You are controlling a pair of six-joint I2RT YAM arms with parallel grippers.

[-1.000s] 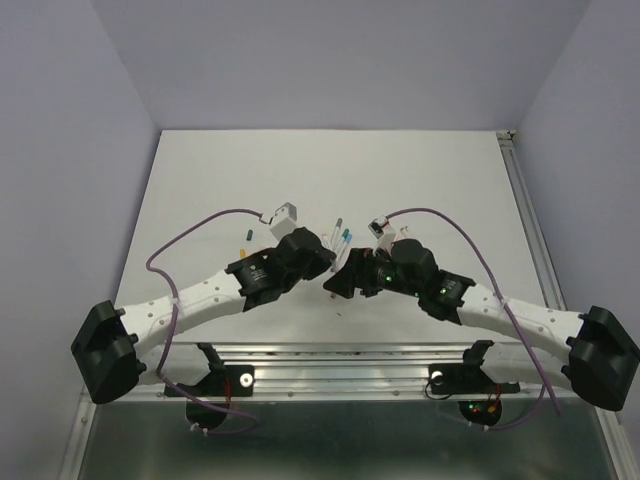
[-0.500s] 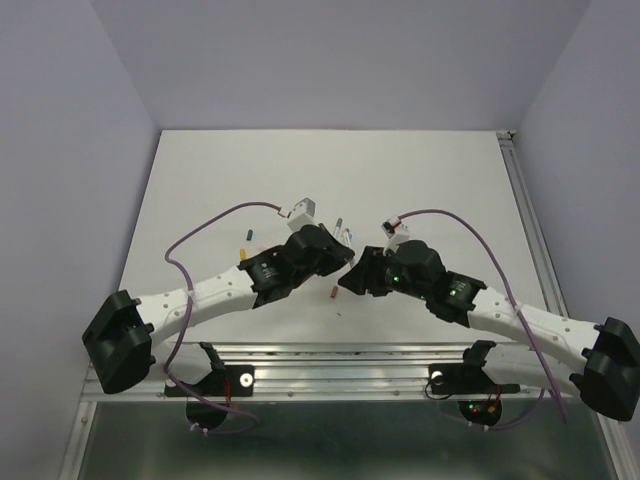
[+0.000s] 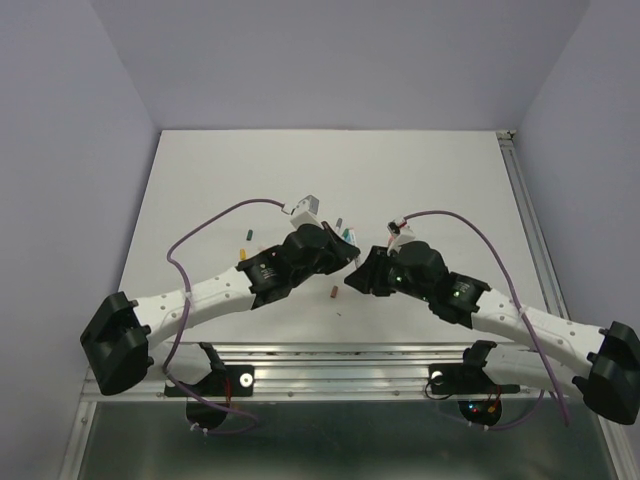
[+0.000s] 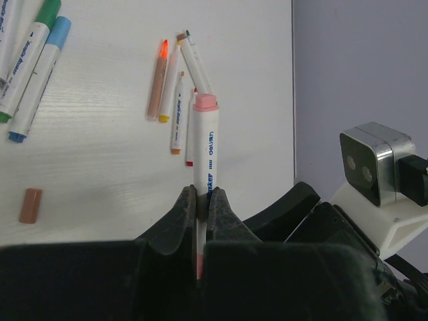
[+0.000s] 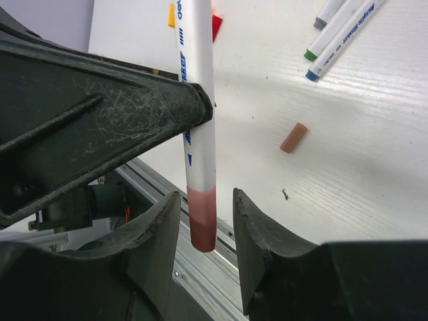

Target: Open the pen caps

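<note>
My left gripper [image 4: 202,194] is shut on the white barrel of a pink pen [image 4: 204,150], which it holds above the table; the pen's far end [image 4: 205,102] is pink. My right gripper [image 5: 206,204] is open, its jaws on either side of the pen's pink cap [image 5: 202,224] without touching it. In the top view the two grippers meet at the table's middle, left [image 3: 345,256] and right [image 3: 360,272]. A loose brown cap [image 3: 333,293] lies on the table just in front of them.
Several uncapped pens [image 4: 175,93] lie beyond the held pen. Capped green and blue pens [image 4: 37,40] lie to the left. The brown cap [image 4: 30,205] shows in both wrist views [image 5: 293,138]. Small caps [image 3: 247,235] lie left. The aluminium rail [image 5: 200,284] runs under the right gripper.
Both arms have shifted: the left gripper moved right and away, and the right gripper also moved right. A brown cap now lies on the table in front of them.
</note>
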